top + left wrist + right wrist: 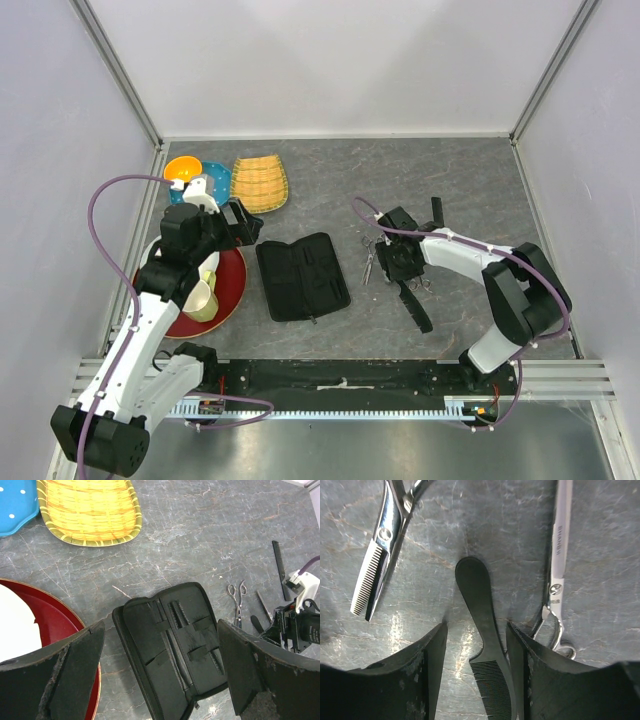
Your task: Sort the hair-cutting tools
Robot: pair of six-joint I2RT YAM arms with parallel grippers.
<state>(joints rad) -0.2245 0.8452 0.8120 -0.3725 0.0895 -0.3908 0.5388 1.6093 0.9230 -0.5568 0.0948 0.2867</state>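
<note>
**Right jaws straddle the black comb**

In the right wrist view the right arm's jaws are spread, with one finger (pixel 427 670) on each side of the black comb (pixel 475 595). The comb lies flat on the grey tabletop (pixel 470 515) at the centre of the frame, its rounded handle toward the top and its teeth at the bottom edge. The finger at lower right seems to touch the comb, while the other stands just apart.

The thinning scissors (pixel 380 560) lie at the upper left and the plain scissors (pixel 559 555) run down the right side. Both are near the comb without touching it.

In the left wrist view the left arm's jaws are also spread and hold nothing. They hang above the open black zip case (pixel 175 645) at the centre of the frame. A woven basket (pixel 90 510) sits at the upper left, a red tray (pixel 60 625) at the left edge, and a second slim comb (pixel 280 567) at the upper right.
</note>
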